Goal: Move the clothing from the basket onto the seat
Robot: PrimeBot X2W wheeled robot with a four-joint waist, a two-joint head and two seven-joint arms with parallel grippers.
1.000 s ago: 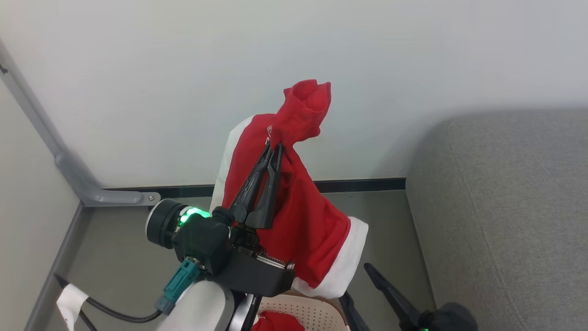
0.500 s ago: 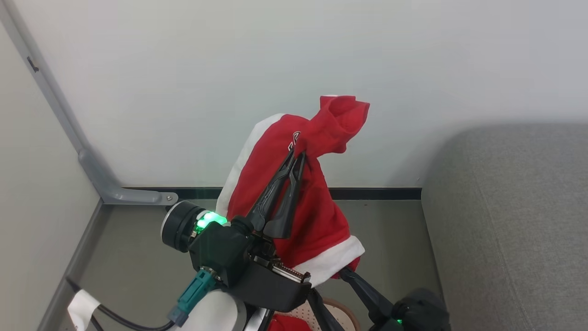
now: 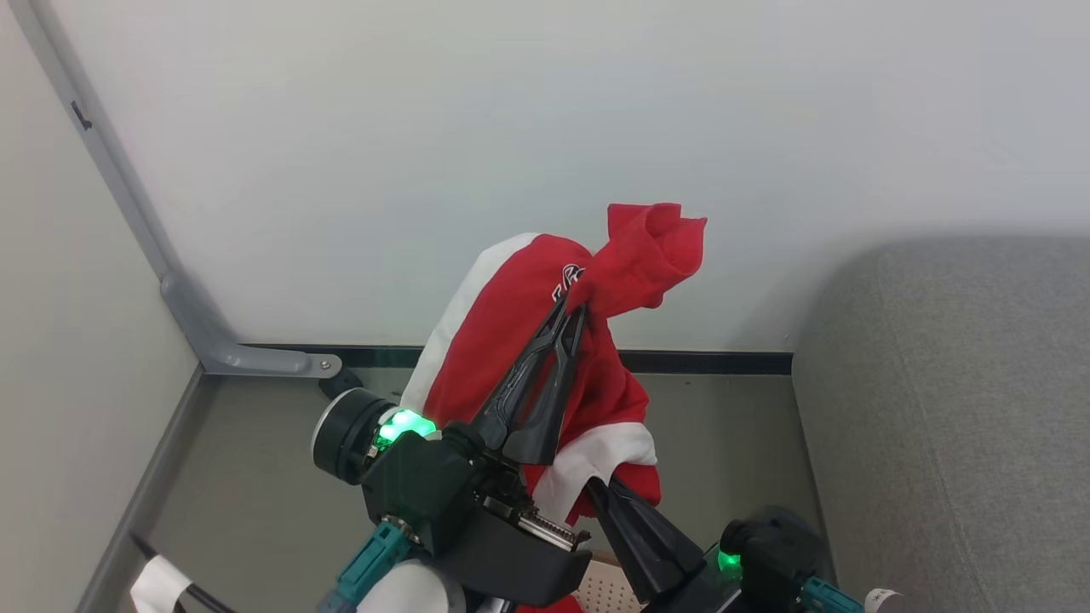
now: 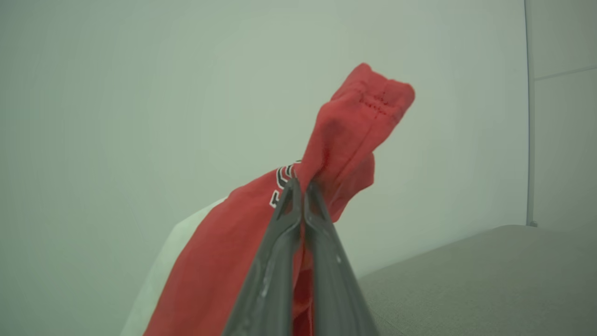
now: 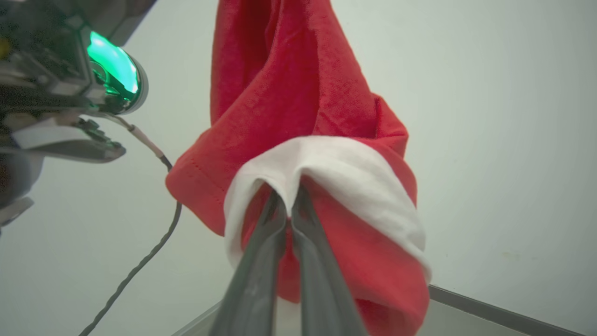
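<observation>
**Right pincer joins the grip**

My left pincer [image 3: 572,311] is clamped on the red clothing [image 3: 502,332], held aloft over the basket [image 3: 606,586]. My right pincer [image 5: 288,198], clear a second ago, now pinches its white hem [image 5: 336,163]. Ready to swing to the seat [image 3: 954,409].

Clothing [image 3: 502,340] soft matt cloth (faint weave visible); seat [image 3: 954,409] coarse fabric; basket [image 3: 606,587] perforated plastic; wall [image 3: 511,128] smooth, matt.

Black-and-white lettering [image 3: 569,277] on the clothing [image 3: 502,328], folded over, not legible
</observation>
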